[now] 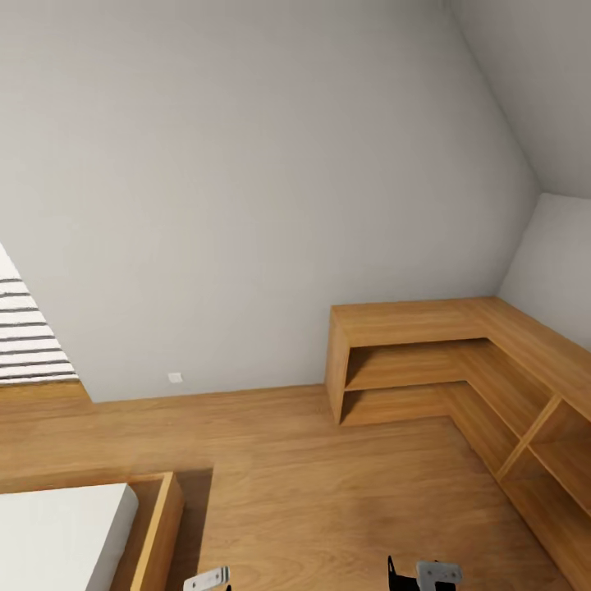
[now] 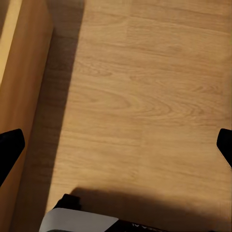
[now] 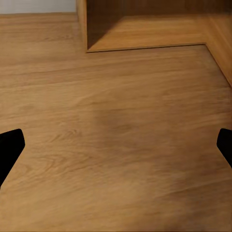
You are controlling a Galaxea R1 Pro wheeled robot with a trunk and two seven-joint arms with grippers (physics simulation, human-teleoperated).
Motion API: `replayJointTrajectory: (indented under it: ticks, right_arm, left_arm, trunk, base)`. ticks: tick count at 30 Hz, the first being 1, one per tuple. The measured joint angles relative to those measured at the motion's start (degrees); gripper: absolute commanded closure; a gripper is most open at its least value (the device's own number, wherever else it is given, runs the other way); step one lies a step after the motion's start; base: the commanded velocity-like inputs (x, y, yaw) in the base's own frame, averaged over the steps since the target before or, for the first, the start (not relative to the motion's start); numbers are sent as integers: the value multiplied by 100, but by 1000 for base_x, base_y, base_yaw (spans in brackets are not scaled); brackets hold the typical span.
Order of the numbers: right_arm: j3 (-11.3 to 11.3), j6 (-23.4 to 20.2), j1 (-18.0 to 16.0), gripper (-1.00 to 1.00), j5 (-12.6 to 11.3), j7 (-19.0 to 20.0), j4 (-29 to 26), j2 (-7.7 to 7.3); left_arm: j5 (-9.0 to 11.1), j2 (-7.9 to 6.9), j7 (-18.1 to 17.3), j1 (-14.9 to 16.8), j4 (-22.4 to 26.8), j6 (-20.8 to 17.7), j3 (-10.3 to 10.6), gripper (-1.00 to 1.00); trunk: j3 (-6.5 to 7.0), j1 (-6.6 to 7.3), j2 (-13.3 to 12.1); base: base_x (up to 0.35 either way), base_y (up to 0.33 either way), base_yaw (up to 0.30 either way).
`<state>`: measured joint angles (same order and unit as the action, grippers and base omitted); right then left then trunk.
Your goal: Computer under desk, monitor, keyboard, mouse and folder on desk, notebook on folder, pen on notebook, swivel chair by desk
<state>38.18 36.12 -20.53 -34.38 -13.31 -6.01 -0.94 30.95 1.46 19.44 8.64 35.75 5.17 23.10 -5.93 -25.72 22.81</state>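
None of the desk items, the desk or the swivel chair is in view. My left gripper [image 2: 116, 150] hangs over bare wooden floor [image 2: 145, 96], its black fingertips [image 2: 9, 150] spread wide at the frame's two sides, open and holding nothing. My right gripper [image 3: 116, 150] is also open and holding nothing above the floor, its dark fingertips [image 3: 10, 147] far apart. In the head view the tops of my left arm [image 1: 207, 579] and right arm [image 1: 427, 573] peek in at the lower edge.
An L-shaped low wooden shelf unit [image 1: 410, 361] fills the right corner, and its bottom opening [image 3: 145, 24] lies ahead of the right gripper. A bed with a white mattress [image 1: 57, 533] and wooden frame [image 1: 160, 525] stands at the lower left, close beside the left gripper. Window blinds [image 1: 25, 336] hang at far left.
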Motion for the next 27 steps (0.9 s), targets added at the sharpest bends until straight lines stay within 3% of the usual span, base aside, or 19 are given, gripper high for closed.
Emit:
replayJointTrajectory:
  ticks: [8,23,27]
  right_arm:
    - [0,0,0,-100,-1,1,1,0]
    - [1,0,0,-100,-1,1,1,0]
    - [0,-6,0,-100,-1,1,1,0]
  left_arm:
    - [-4,0,0,0,1,-2,3,-100]
    - [-9,7,0,0,2,-5,9,-100]
    - [-9,7,0,1,1,-8,11,-100]
  trunk:
    - [5,-1,-1]
    - [6,-3,-1]
    - [6,0,0]
  base:
    - [297,0,-112]
    - [44,0,-282]
    - [234,0,-298]
